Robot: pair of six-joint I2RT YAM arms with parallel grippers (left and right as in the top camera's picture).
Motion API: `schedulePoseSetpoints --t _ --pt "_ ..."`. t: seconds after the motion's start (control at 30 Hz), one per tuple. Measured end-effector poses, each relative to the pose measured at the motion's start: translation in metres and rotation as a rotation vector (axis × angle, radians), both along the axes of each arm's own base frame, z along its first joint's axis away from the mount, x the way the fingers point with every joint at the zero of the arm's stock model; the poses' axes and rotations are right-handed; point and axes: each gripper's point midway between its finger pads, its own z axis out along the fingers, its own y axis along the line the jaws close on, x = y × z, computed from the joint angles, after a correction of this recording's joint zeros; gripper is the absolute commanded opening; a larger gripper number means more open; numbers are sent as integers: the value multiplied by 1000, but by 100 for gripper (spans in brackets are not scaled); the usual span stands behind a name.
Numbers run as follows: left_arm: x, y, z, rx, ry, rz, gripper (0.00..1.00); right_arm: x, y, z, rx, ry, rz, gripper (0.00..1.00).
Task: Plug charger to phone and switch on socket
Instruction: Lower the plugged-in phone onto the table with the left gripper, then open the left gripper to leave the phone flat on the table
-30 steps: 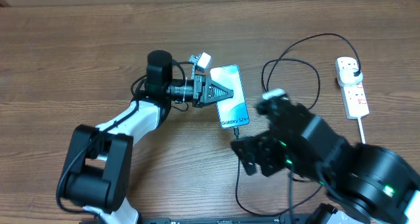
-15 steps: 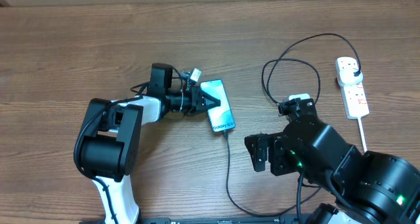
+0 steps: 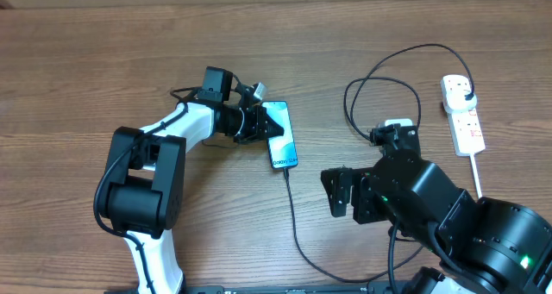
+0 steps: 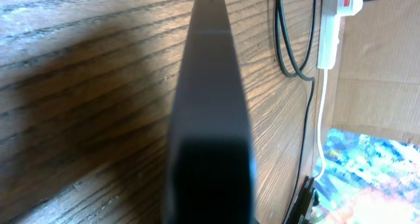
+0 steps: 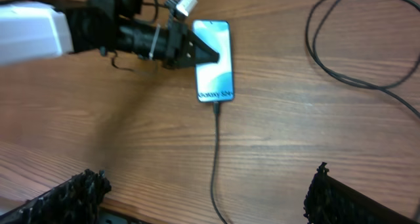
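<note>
Phone (image 3: 280, 145) lies flat on the wooden desk (image 3: 103, 53), screen up and lit pale blue, with its line of dark text at the end nearer the robot. The charger (image 3: 293, 216) is a thin black cable. Its small connector tip (image 5: 216, 106) sits at the middle of that near end and looks pushed in. From there the cable runs down toward the robot's base, and more of it lies in loose loops on the right side of the desk.

The far end of the cable reaches a white plug (image 3: 467, 93) seated in the socket (image 3: 461, 113). This is a white strip with red marks at the desk's right edge, well apart from the phone, and its white cord (image 3: 474, 169) trails back toward the robot.

The left gripper (image 3: 261, 128) is closed, its dark pointed tip lying on the phone's screen near the middle. I cannot tell whether it pinches the phone or only presses on it. The right gripper (image 3: 345, 193) hangs above the desk to the right of the cable, holding nothing. Its wrist view shows the fingers (image 5: 85, 191) spread wide.
</note>
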Motion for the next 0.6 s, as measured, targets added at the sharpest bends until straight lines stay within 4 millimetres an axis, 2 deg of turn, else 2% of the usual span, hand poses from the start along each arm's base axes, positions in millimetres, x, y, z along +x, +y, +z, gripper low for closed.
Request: schedulePoseSetpoints --t 0.33,0.5,0.6 --pt "-7 -5 1 -46 -19 -64 6 18 19 23 111 -92 -14 100" --pt "-17 -9 -12 -104 50 -84 11 35 27 31 124 -147 -48 100" --pt "-23 -11 -22 -130 98 -92 18 49 36 32 126 -179 -74 100"
